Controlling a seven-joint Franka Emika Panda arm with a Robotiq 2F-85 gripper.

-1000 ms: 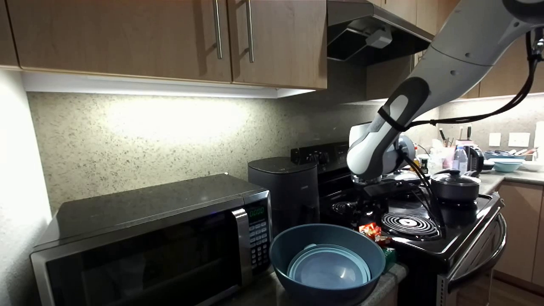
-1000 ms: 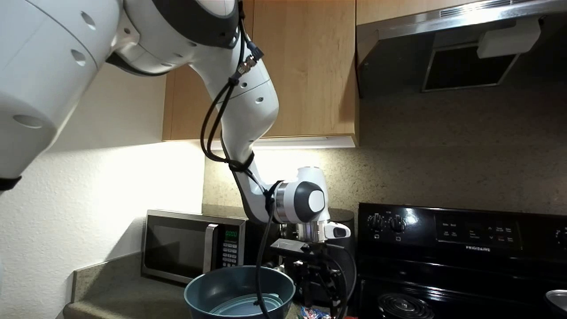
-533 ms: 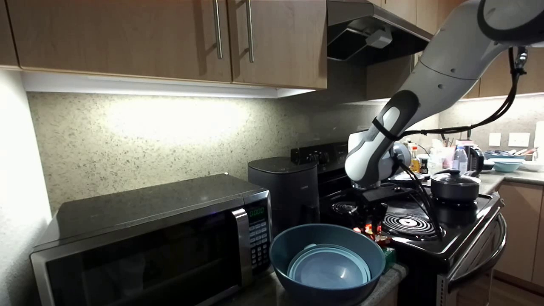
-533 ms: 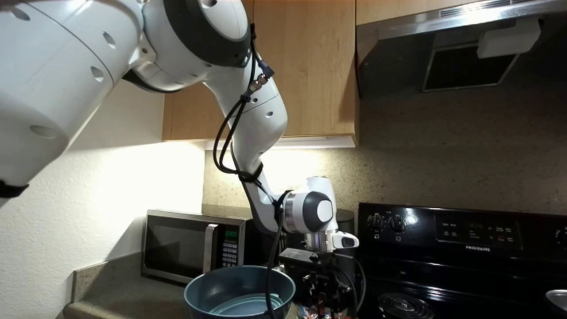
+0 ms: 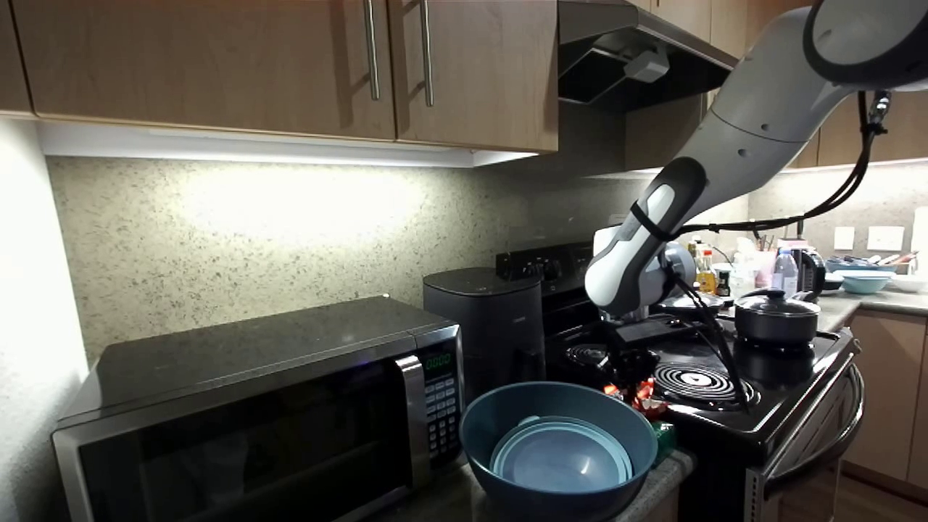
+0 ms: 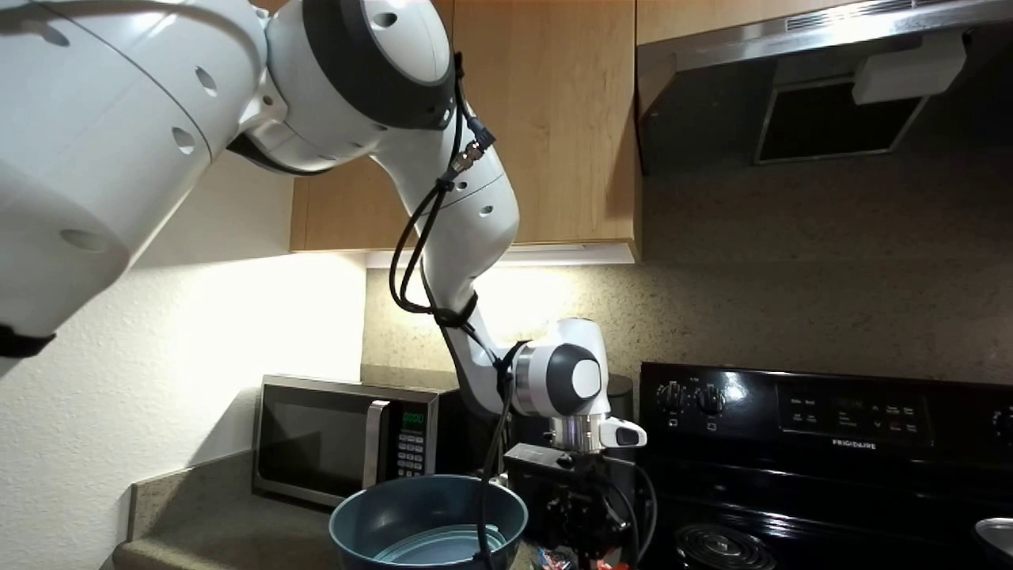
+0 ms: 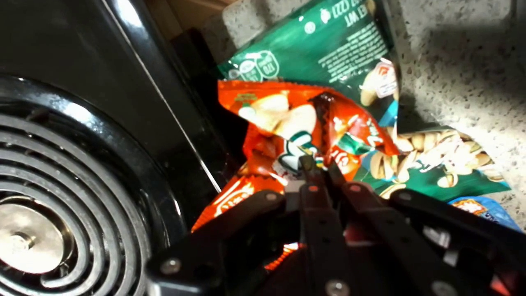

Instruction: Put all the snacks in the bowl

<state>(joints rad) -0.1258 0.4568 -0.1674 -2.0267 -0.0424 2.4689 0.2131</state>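
In the wrist view my gripper (image 7: 322,163) is shut, its fingertips pinching a creased orange-red snack packet (image 7: 261,144). Another orange packet (image 7: 232,197) lies partly under the fingers. Green snack packets with white print (image 7: 296,53) and pistachio pictures (image 7: 472,181) lie around it on the counter. Low at the right sits the corner of a blue packet (image 7: 489,207). The blue bowl (image 5: 482,460), lighter blue inside, stands left of the gripper in both exterior views. Green foil (image 5: 664,441) shows behind its rim. No packet is visible inside the bowl.
The black stove with its coil burner (image 7: 123,193) borders the packets. A microwave (image 5: 254,435) and a tall dark appliance (image 5: 482,319) stand beside the bowl. Farther off on the stove is a dark lidded pot (image 5: 776,322). Cables (image 6: 491,475) hang by the bowl's rim.
The arm has come down, shifting slightly right in an exterior view. The fingers have closed from wide apart onto the orange-red packet, which has bunched up. The bowl has stayed in place.
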